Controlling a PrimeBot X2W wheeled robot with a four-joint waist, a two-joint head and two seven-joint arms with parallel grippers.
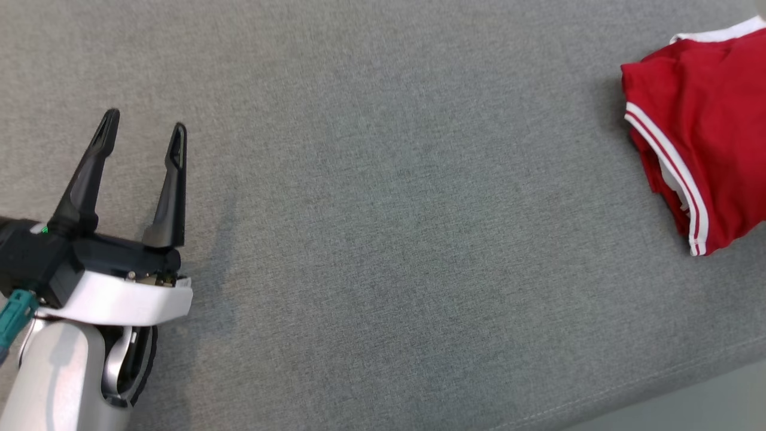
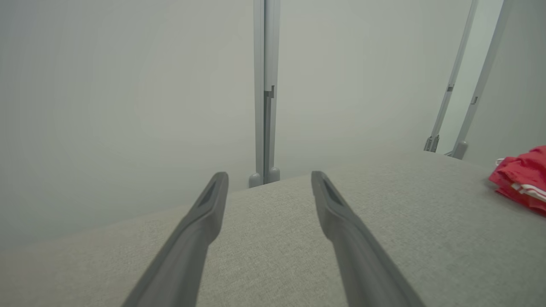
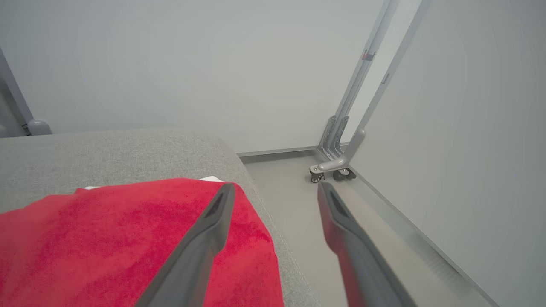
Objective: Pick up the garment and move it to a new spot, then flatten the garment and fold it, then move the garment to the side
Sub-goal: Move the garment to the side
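Left gripper (image 1: 145,123) hovering spread over grey cushion (image 1: 389,209); right gripper (image 3: 275,187) standing spread, garment (image 3: 106,238) lying beneath, pale wall (image 3: 170,64) ahead.

The broad grey surface covering (image 1: 383,239) is matt, coarsely woven cloth, and the folded red garment with white striped trim (image 1: 706,120) is soft cloth with a slightly fuzzy nap. The left gripper (image 1: 145,123) has dark fingers (image 1: 172,191) of matt plastic above a smooth, glossy white wrist shell (image 1: 119,302). The grey frame posts (image 3: 337,140) look like satin-finished metal.
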